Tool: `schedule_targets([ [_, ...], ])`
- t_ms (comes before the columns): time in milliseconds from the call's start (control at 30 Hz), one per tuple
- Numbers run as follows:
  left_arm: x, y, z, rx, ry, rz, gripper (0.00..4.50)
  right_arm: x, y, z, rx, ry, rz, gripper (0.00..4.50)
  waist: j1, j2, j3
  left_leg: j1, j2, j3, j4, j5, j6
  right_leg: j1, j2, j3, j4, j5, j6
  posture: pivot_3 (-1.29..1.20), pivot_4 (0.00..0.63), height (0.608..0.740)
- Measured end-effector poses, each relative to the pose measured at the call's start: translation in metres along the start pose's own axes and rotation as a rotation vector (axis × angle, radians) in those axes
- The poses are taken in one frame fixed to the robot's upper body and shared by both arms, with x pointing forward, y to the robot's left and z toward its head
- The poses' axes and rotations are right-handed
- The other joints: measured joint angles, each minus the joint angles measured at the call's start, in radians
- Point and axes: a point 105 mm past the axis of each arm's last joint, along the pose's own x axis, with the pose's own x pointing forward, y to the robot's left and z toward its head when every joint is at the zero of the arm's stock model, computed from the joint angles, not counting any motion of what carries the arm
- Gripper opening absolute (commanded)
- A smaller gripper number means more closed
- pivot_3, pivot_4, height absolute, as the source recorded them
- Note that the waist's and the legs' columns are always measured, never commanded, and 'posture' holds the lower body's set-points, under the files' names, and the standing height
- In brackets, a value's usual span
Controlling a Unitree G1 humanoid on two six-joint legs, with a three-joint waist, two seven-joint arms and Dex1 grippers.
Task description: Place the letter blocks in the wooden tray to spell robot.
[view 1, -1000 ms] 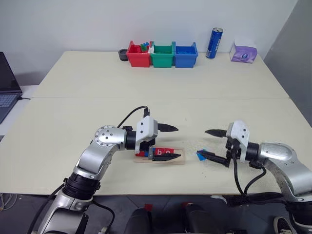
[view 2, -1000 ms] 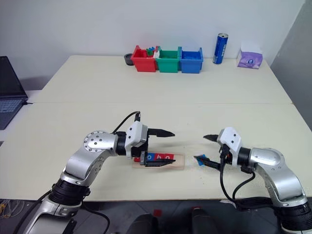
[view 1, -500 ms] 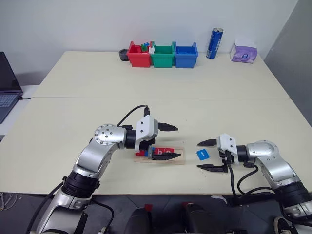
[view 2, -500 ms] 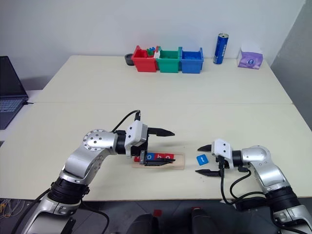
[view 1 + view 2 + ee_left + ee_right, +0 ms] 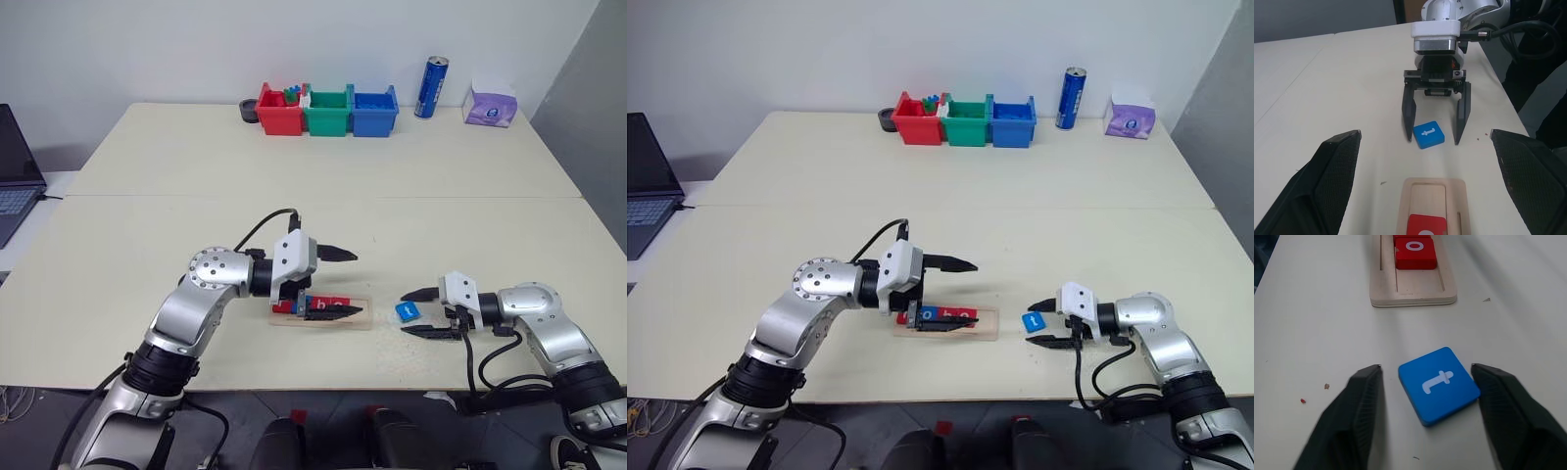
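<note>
Right gripper [image 5: 1425,396] | jaws apart, straddling t block [image 5: 1439,384], one finger touching a corner | block flat on table, just beside tray [image 5: 1413,293] open end | left gripper [image 5: 333,284] open over tray, farther.

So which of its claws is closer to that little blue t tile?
The right gripper: its fingers straddle the blue t tile on the table. The left gripper hovers over the wooden tray, farther off.
</note>
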Motion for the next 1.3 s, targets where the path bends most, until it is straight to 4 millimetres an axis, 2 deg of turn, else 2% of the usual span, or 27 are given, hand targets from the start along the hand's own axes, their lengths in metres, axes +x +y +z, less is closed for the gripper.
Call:
schedule_targets([
  [67, 0.000, 0.000, 0.001, 0.003, -0.001, 0.000, 4.50, 0.000, 0.000, 0.000, -0.001, -0.002, -0.001, 1.45, 0.000, 0.000, 0.000, 0.000, 0.000, 0.000, 0.000, 0.000, 0.000, 0.000, 0.000, 0.000, 0.000, 0.000, 0.000, 0.00, 0.150, 0.740],
  [333, -0.001, -0.001, -0.001, -0.002, 0.005, -0.005, 4.50, 0.000, -0.004, 0.004, 0.013, -0.007, -0.024, 1.46, 0.000, 0.000, 0.000, 0.000, 0.000, 0.000, 0.000, 0.000, 0.000, 0.000, 0.000, 0.000, 0.000, 0.000, 0.000, 0.00, 0.150, 0.740],
  [467, -0.013, -0.007, -0.011, -0.029, 0.048, -0.030, 4.50, 0.005, -0.008, 0.025, 0.002, -0.056, -0.030, 1.46, -0.005, 0.000, 0.000, 0.001, 0.001, 0.000, 0.000, 0.000, 0.000, 0.000, 0.001, 0.000, 0.001, 0.000, 0.000, 0.00, 0.150, 0.740],
  [567, -0.033, -0.014, -0.022, -0.062, 0.101, -0.045, 4.50, 0.012, -0.011, 0.046, -0.023, -0.100, -0.027, 1.46, -0.004, 0.001, 0.000, 0.000, 0.001, -0.001, 0.000, 0.000, 0.000, -0.001, 0.001, 0.000, 0.001, 0.000, 0.000, 0.00, 0.150, 0.740],
  [700, -0.050, -0.019, -0.026, -0.072, 0.135, -0.061, 4.50, 0.025, -0.010, 0.061, -0.025, -0.135, -0.003, 1.46, 0.003, 0.001, 0.000, 0.000, 0.000, 0.000, 0.000, 0.000, 0.000, 0.000, 0.000, -0.001, 0.000, 0.000, 0.000, 0.00, 0.150, 0.740],
  [933, -0.053, -0.020, -0.028, -0.062, 0.141, -0.058, 4.50, 0.045, 0.002, 0.059, -0.013, -0.118, 0.056, 1.46, 0.005, 0.000, 0.000, -0.001, 0.000, 0.000, 0.000, 0.000, 0.000, 0.000, -0.001, -0.001, 0.000, 0.000, 0.000, 0.00, 0.150, 0.740],
  [1300, -0.053, -0.017, -0.028, -0.061, 0.141, -0.038, 4.50, 0.049, 0.002, 0.048, -0.012, -0.041, 0.043, 1.46, 0.002, 0.000, 0.000, 0.000, 0.000, 0.000, 0.000, 0.000, 0.000, -0.001, 0.000, -0.001, 0.000, 0.000, 0.000, 0.00, 0.150, 0.740],
])
